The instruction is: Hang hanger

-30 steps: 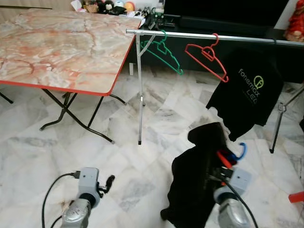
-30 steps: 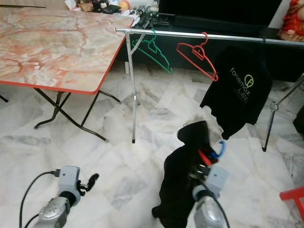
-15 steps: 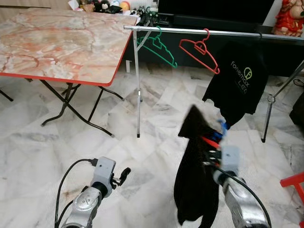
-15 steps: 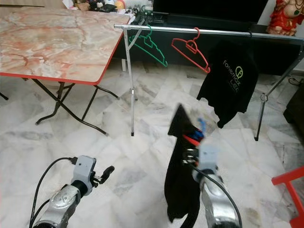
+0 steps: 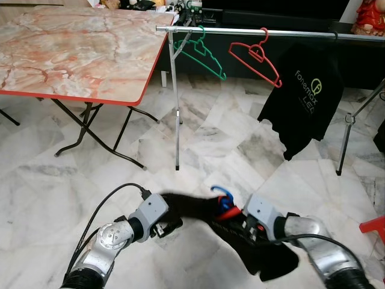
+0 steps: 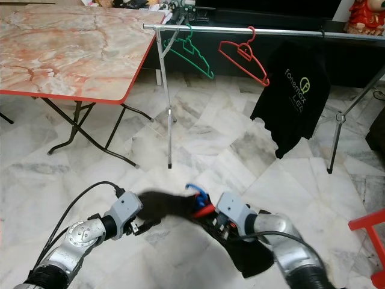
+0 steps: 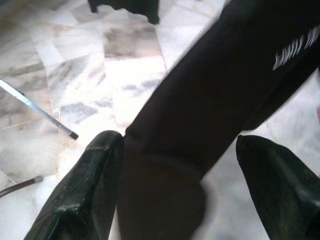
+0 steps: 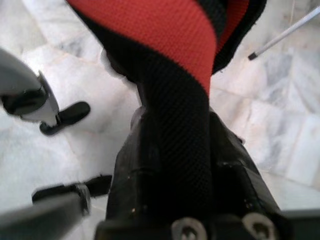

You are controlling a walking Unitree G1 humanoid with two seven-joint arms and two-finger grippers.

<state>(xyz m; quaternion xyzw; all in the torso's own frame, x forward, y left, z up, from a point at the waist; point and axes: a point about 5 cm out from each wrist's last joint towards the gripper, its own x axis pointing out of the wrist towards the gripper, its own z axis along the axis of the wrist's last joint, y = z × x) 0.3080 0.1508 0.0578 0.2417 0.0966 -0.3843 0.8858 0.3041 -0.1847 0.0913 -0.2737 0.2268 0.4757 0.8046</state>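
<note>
Left gripper [image 7: 170, 200]: fingers spread around the shirt [image 5: 198, 208] at 7 o'clock. Shirt is light, limp, likely to slide. Right gripper [image 5: 249, 226]: pinching shirt and blue hanger [image 5: 224, 196] at 5 o'clock. Grip hanger's stiff neck; rail [image 5: 240, 31] at 12.

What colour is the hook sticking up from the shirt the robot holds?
Blue hook, clearest in the left eye view.

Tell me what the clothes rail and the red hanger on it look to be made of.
Clothes rail: likely metal, a thin silvery tube with a bright sheen. Red hanger: probably moulded plastic, uniform glossy red in one thin piece including the hook.
</note>
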